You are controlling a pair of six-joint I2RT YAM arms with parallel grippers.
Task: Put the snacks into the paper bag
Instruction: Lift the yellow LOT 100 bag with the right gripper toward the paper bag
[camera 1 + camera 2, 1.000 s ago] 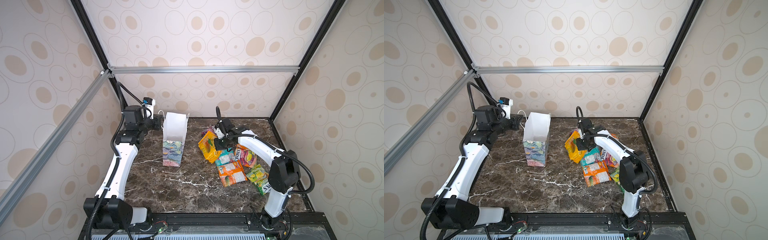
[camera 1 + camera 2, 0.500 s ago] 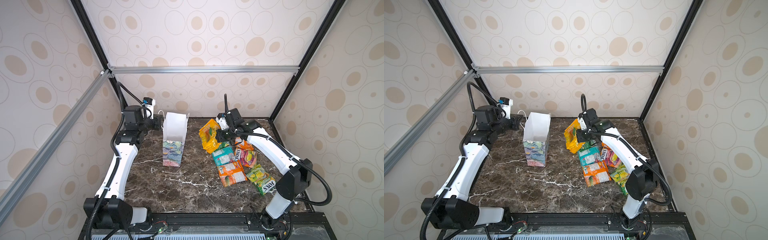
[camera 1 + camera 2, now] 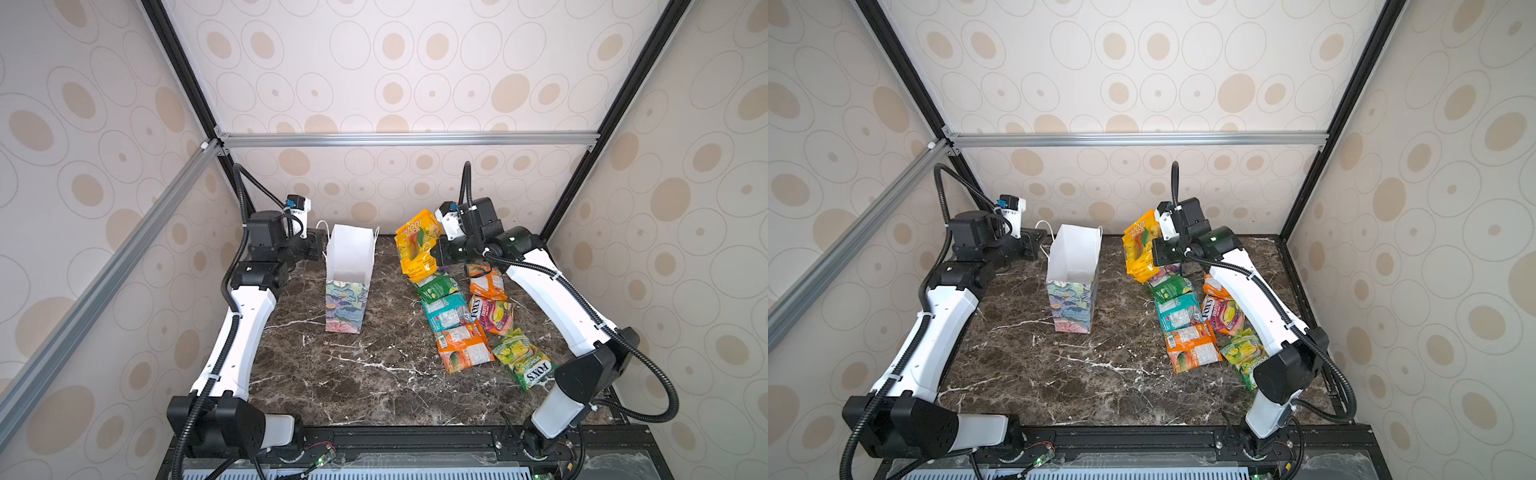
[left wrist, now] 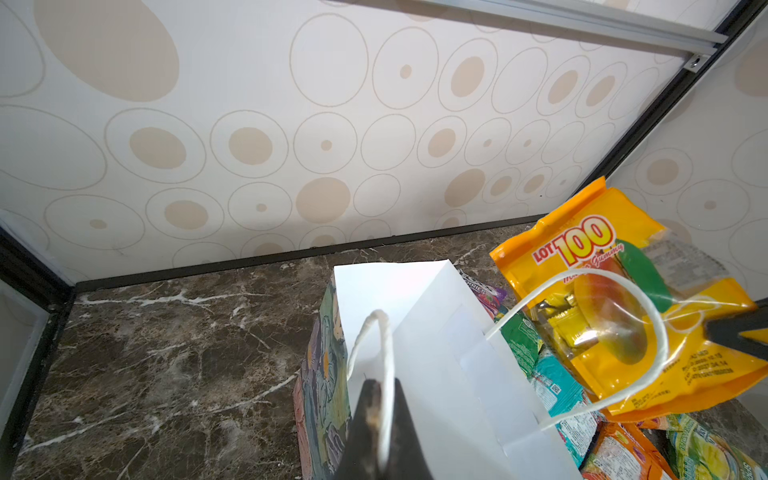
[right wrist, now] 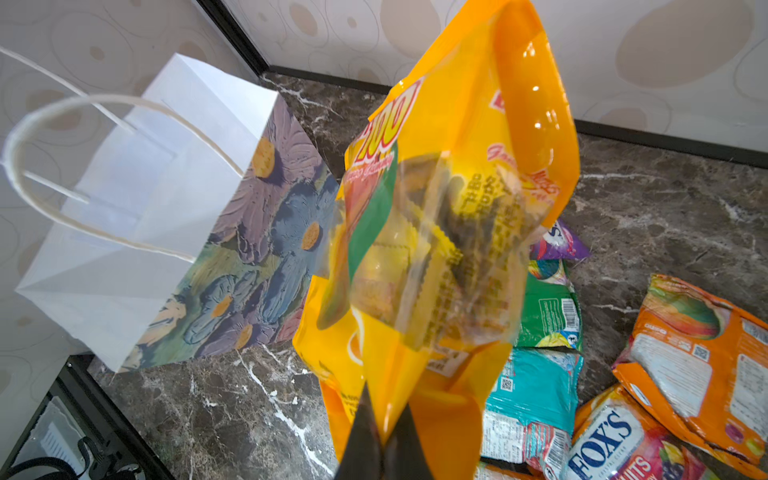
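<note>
Left wrist view: left gripper point(image 4: 380, 401) clenched on the thin white cord handle point(image 4: 385, 345) of the upright floral paper bag point(image 4: 440, 357). Mouth open, nothing seen inside. Bag stands left of centre on dark marble table point(image 3: 332, 374). To its right, right gripper point(image 5: 374, 419) pinches crinkly yellow plastic packet point(image 5: 453, 199) by one edge, aloft beside the bag mouth, not over it. Other small packets point(image 3: 457, 316) lie farther right. Judgement: packet light, floppy, slick, so an edge-seam pinch suits it. Bag flimsy and likely to tip.
</note>
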